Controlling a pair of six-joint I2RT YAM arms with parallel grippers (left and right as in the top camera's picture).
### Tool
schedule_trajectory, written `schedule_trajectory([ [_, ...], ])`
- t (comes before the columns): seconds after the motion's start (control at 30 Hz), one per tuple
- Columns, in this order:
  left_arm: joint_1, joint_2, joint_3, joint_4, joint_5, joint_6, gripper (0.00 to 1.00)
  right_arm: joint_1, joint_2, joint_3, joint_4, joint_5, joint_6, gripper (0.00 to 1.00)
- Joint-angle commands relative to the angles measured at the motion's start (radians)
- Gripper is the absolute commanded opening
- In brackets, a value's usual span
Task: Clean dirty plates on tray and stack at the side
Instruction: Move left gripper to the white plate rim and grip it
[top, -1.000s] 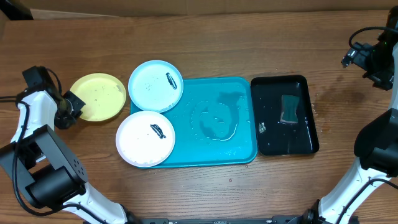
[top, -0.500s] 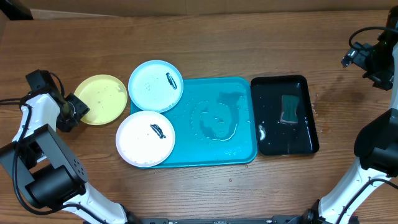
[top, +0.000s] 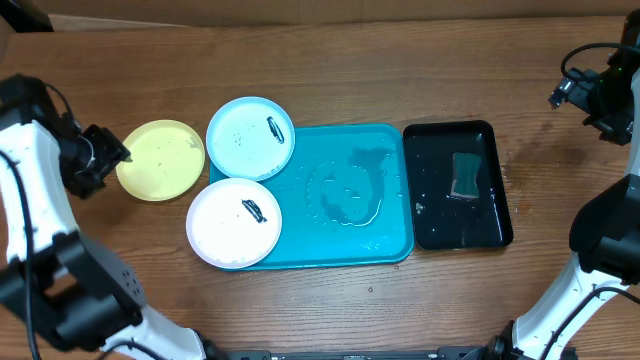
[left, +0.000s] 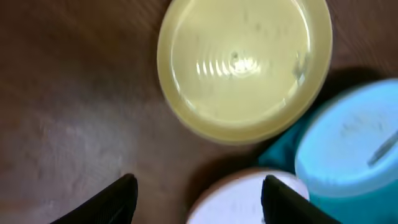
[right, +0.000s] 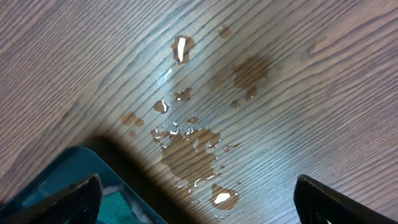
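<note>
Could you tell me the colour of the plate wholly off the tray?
The plate is pale yellow; clearest in left wrist view.

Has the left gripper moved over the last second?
Yes. Against the tray, the left gripper has shifted toward the view's top, opening beside the yellow plate.

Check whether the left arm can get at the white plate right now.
Probably yes: its open fingers hang empty beside the yellow plate, and the white plate lies close by with nothing covering it.
</note>
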Motion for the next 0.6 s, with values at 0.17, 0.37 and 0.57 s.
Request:
schedule_trajectory([
  [0.17, -0.157, -0.092, -0.087, -0.072, 0.006, 0.135, 0.55, -0.001, -0.018, 0.001, 0.003, 0.003, 0.005, 1.0],
  [0.37, -0.264, -0.091, -0.254, 0.056, -0.09, 0.135, 0.4, -0.001, -0.018, 0.001, 0.003, 0.003, 0.005, 1.0],
  [0.57, -0.282, -0.091, -0.359, 0.121, -0.097, 0.135, 0.41, -0.001, -0.018, 0.001, 0.003, 0.003, 0.005, 1.0],
])
